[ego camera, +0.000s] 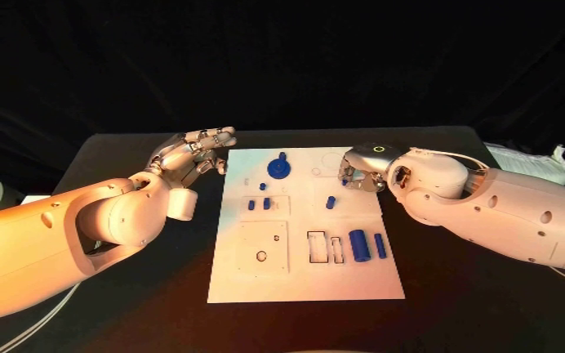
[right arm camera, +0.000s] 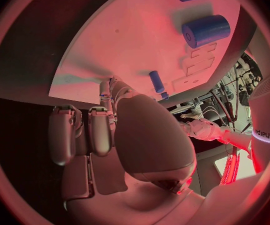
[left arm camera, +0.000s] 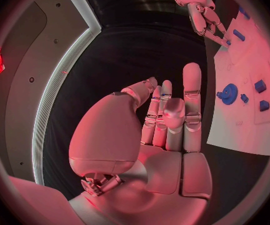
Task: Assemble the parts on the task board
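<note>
1. Nearest the head camera, the near end of the board (ego camera: 304, 283) is lying bare on the black table (ego camera: 471, 304); just beyond that bare stretch a large cylinder (ego camera: 359, 245) and a slim rod (ego camera: 380, 245) are lying side by side near the board's right edge, beside two rectangular slots (ego camera: 319, 247).
2. A square plate (ego camera: 261, 247) is being shown left of the slots, apparently untouched.
3. Mid-board, two small blocks (ego camera: 259, 203) and a short peg (ego camera: 331, 202) are resting; a gear (ego camera: 280, 167) is sitting toward the far end.
4. The left hand (ego camera: 194, 157) is being held above the table just off the board's far left corner, fingers mostly straight and close together, grasping nothing; this is confirmed by the left wrist view (left arm camera: 163, 125).
5. The right hand (ego camera: 362, 172) is being held over the board's far right part, near the peg. In its wrist view the fingers (right arm camera: 100, 130) are curled down toward the board, but whether anything is pinched cannot be told.
6. Judged from the loose parts, assembly is at an early stage, with a pick by the right hand probably being set up.
7. A firm pinch on a small part is being called for next, then careful alignment over its seat.
</note>
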### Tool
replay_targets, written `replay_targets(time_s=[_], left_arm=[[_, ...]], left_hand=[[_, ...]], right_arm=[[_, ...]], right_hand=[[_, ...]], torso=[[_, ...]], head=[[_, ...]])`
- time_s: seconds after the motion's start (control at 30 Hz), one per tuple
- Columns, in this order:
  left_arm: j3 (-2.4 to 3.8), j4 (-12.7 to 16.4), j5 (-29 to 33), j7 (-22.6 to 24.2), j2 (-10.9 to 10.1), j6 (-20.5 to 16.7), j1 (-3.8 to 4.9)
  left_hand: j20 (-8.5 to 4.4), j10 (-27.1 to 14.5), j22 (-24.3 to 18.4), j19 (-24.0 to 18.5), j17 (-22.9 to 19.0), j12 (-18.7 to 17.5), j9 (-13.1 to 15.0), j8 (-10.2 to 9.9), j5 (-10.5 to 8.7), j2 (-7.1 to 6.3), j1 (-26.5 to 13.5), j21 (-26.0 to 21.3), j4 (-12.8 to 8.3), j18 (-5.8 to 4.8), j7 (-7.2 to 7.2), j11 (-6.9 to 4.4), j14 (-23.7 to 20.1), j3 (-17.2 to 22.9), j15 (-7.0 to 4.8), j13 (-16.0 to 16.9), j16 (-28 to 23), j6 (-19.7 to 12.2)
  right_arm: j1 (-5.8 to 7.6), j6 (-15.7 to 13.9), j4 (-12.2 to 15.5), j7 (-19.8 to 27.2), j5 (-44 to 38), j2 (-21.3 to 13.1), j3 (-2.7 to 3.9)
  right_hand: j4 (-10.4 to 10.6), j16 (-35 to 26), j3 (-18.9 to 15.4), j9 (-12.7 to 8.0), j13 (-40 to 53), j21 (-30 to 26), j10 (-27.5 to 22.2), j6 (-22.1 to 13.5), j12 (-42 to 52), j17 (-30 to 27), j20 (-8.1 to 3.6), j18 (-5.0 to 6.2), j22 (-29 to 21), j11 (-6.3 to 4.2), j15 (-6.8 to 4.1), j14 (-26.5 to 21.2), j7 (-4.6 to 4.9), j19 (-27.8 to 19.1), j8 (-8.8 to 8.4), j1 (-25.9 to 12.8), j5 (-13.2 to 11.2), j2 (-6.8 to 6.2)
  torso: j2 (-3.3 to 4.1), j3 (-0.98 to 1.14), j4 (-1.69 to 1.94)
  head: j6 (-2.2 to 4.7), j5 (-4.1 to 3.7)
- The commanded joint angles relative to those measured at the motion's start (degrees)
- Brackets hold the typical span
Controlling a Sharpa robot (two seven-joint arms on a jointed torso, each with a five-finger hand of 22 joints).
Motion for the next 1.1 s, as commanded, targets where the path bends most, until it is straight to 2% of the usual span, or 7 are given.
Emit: replay_targets(time_s=[0.03, 0.3, 0.43, 0.6, 0.8, 1.03, 1.1], left_arm=[[0.02, 0.2, 0.4, 0.7, 0.0, 1.0, 0.00], [0.02, 0.1, 0.4, 0.6, 0.0, 1.0, 0.00], [0.02, 0.0, 0.4, 0.5, 0.0, 0.9, 0.00], [0.02, 0.0, 0.4, 0.4, 0.0, 0.8, 0.00], [0.02, -0.2, 0.4, 0.4, 0.0, 0.7, 0.01], [0.02, -0.4, 0.4, 0.5, 0.0, 0.6, 0.01], [0.02, -0.5, 0.3, 0.5, 0.0, 0.6, 0.01]], left_hand=[[-0.07, -0.3, -0.1, -0.3, -0.1, 0.4, 0.0, 0.2, -0.17, 0.29, -0.1, -0.3, -0.1, 0.98, -0.06, -0.27, -0.5, -0.3, -0.02, 0.1, -0.3, 0.1], [-0.08, -0.3, -0.2, -0.4, -0.2, 0.4, 0.0, 0.3, -0.16, 0.37, 0.0, -0.5, -0.2, 1.01, -0.06, -0.27, -0.5, -0.3, -0.03, 0.1, -0.4, 0.1], [-0.08, -0.3, -0.2, -0.4, -0.2, 0.4, 0.0, 0.3, -0.16, 0.37, 0.0, -0.5, -0.2, 1.01, -0.06, -0.27, -0.5, -0.3, -0.03, 0.1, -0.4, 0.1], [-0.09, -0.4, -0.4, -0.4, -0.3, 0.5, 0.0, 0.2, -0.14, 0.44, 0.1, -0.7, -0.3, 1.02, -0.04, -0.26, -0.6, -0.4, -0.03, 0.1, -0.4, 0.1], [-0.10, -0.5, -0.4, -0.4, -0.4, 0.6, 0.0, 0.2, -0.13, 0.51, 0.2, -0.8, -0.4, 1.03, -0.03, -0.26, -0.6, -0.4, -0.03, 0.1, -0.4, 0.0], [-0.12, -0.6, -0.6, -0.4, -0.5, 0.8, 0.1, 0.4, -0.11, 0.90, 0.6, -0.9, -0.7, 1.04, -0.09, -0.29, -0.7, -0.4, -0.06, 0.1, -0.4, 0.2], [-0.12, -0.6, -0.6, -0.4, -0.5, 0.8, 0.1, 0.4, -0.11, 0.90, 0.6, -0.9, -0.7, 1.04, -0.09, -0.29, -0.7, -0.4, -0.06, 0.1, -0.4, 0.2]], right_arm=[[-0.39, 2.4, -0.3, 0.1, -0.7, 0.3, -0.09], [-0.85, 3.0, -1.0, 0.2, -0.4, 1.0, -0.11], [-0.98, 3.4, -1.2, 0.4, -0.2, 1.2, -0.11], [-1.03, 3.4, -1.2, 0.6, -0.2, 1.3, -0.11], [-1.05, -0.2, -0.8, 0.6, -0.8, 1.3, -0.11], [-1.06, -5.1, -0.2, 0.2, -1.2, 1.2, -0.08], [-1.06, -5.9, 0.0, 0.2, -1.3, 1.1, -0.06]], right_hand=[[-0.2, -0.2, 1.4, 0.1, -0.7, -0.4, 0.2, 0.4, -0.2, 1.4, -0.43, 0.83, 0.9, -0.32, -0.40, 3.5, -0.05, 0.0, -0.16, -0.6, -0.3, -0.56], [-0.2, -0.2, 1.9, 0.1, -1.0, -0.4, 0.3, 0.5, -0.2, 1.4, -0.45, 0.82, 1.0, -0.33, -0.42, 3.5, -0.07, 0.0, -0.14, -0.8, -0.3, -0.66], [-0.7, -0.3, 3.7, 0.3, -1.8, -0.5, 1.0, 1.0, 0.0, 1.4, -0.51, 0.81, 1.0, -0.44, -0.44, 3.5, -0.17, 0.1, -0.01, -1.6, -0.3, -1.08], [-2.0, 0.0, 5.6, 0.9, -1.9, -0.1, 3.5, 3.1, 0.6, 1.8, -0.54, 0.70, 1.4, -0.92, -0.41, 3.6, -0.52, 0.3, 0.80, -1.7, -0.3, -0.53], [-4.3, 0.3, 8.7, 1.5, -1.9, 0.3, 6.1, 4.3, 0.7, 2.1, -0.40, 0.57, 2.0, -0.97, -0.39, 3.7, -0.24, 0.7, 1.16, -1.1, -0.4, 0.32], [-6.5, 0.6, 12.8, 2.1, -2.2, 0.5, 7.1, 4.5, -0.2, 2.3, -0.11, 0.53, 2.3, -0.73, -0.15, 3.7, 0.15, 0.8, 0.83, -2.8, -0.4, -0.66], [-6.6, 0.6, 13.1, 2.2, -2.2, 0.6, 7.1, 4.5, -0.3, 2.3, -0.11, 0.53, 2.3, -0.73, -0.14, 3.7, 0.16, 0.9, 0.81, -3.0, -0.4, -0.74]], torso=[[-0.02, 0.02, -0.05], [0.01, -0.01, 0.01], [-0.06, -0.02, -0.01], [-0.05, -0.05, -0.01], [-0.07, -0.03, -0.02], [-0.08, -0.04, 0.03], [-0.08, -0.04, 0.01]], head=[[-0.12, 0.11], [-0.36, 0.32], [-0.48, 0.34], [-0.52, 0.37], [-0.54, 0.32], [-0.49, 0.36], [-0.48, 0.38]])
